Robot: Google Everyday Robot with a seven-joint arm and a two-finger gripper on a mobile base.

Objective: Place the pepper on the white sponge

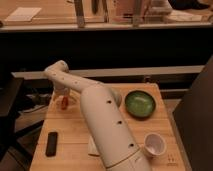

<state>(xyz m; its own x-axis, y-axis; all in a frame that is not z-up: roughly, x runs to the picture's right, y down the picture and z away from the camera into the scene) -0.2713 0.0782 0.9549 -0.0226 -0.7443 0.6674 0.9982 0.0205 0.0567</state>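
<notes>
The small red-orange pepper (64, 102) lies on the wooden table (70, 131) near its far left corner. My gripper (62, 96) hangs from the white arm straight down onto the pepper, at or just above it. The white sponge (90, 146) lies at the table's front middle. It is almost wholly hidden behind my arm, and only its left edge shows.
A black flat rectangle (51, 143) lies at the front left. A green bowl (140, 103) stands at the back right and a white cup (154, 144) at the front right. My thick white arm (107, 130) crosses the table's middle.
</notes>
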